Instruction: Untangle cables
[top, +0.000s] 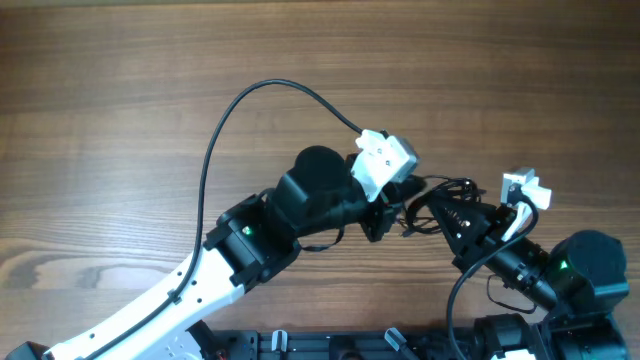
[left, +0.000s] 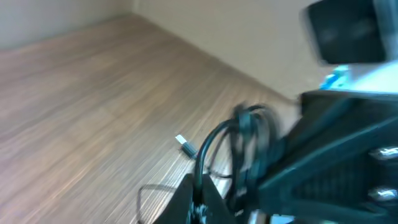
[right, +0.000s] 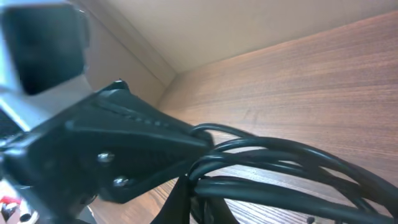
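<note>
I work over a wooden table (top: 110, 110), its brown grain running left to right across the overhead view in lighter and darker streaks. In my left wrist view the same boards look paler and blurred, and they run up to a plain beige wall (left: 249, 25) that meets the tabletop in a straight line. My right wrist view shows that wall too, with a seam where two pale faces meet above the wood.
</note>
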